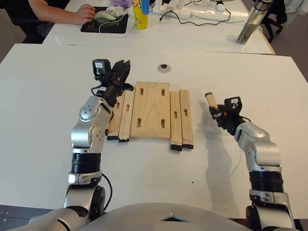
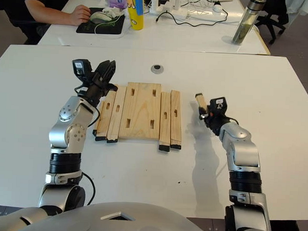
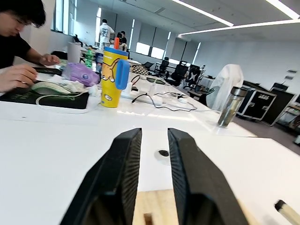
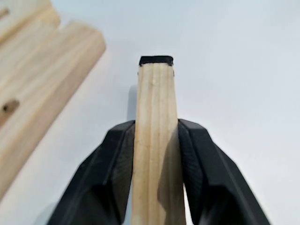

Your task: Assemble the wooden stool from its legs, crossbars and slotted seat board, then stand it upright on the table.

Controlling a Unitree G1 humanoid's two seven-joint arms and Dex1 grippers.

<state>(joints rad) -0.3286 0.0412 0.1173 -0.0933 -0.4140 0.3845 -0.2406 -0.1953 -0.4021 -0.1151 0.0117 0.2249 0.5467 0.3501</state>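
Observation:
The slotted seat board (image 1: pixel 150 110) lies flat mid-table. Two slotted wooden legs with black end caps (image 1: pixel 120 116) lie along its left side, and two more (image 1: pixel 180 119) along its right side. My left gripper (image 1: pixel 120 73) hangs well above the far ends of the left legs, open by a narrow gap (image 3: pixel 154 136) with nothing between the fingers. To the right of the parts, my right gripper (image 1: pixel 219 111) is shut on a short wooden bar (image 1: pixel 211 100). The bar's black-capped end (image 4: pixel 156 60) sticks out past the fingertips, above bare table.
A round cable grommet (image 1: pixel 164 68) sits in the table behind the board. A second desk behind holds a yellow cup (image 1: pixel 141 12), cables, a metal bottle (image 1: pixel 252 20) and a person's hand on a mouse. Bare white tabletop (image 1: pixel 36 120) surrounds the parts.

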